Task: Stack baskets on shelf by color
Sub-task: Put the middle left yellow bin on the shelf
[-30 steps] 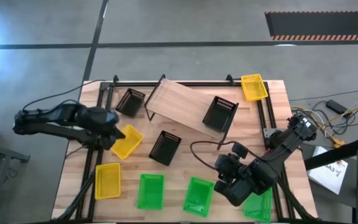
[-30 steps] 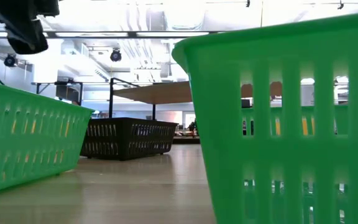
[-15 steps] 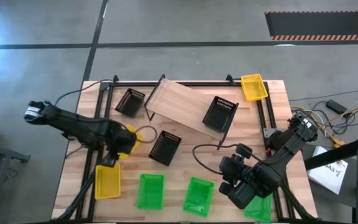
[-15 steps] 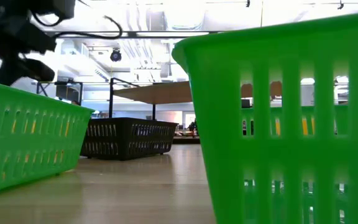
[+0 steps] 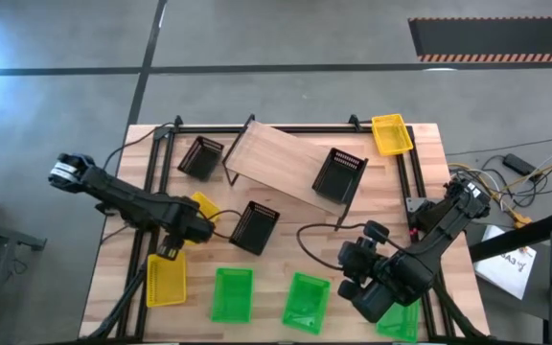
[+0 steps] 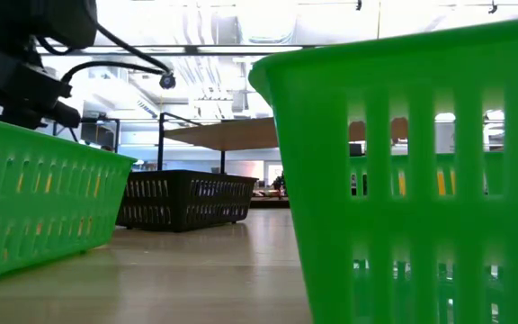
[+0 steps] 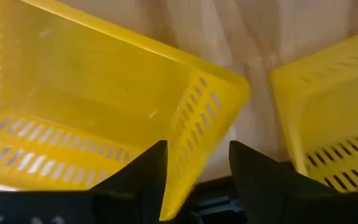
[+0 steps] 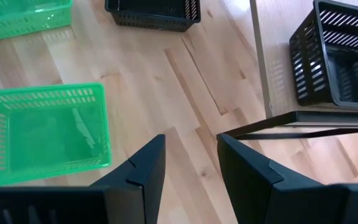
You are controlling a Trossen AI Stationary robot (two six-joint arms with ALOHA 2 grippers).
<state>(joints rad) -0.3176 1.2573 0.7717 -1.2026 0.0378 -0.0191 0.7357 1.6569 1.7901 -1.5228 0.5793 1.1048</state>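
Two dark six-joint arms

Both arms were matte black with rounded joint housings; a black cable looped beside each. The left end effector and right end effector each had two broad, angular dark fingers.

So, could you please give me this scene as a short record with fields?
left hand: open, fingers astride the wall of a yellow basket
right hand: open, empty, above the table near the green baskets
shelf: one black basket at its right end
stacks by colour: none yet
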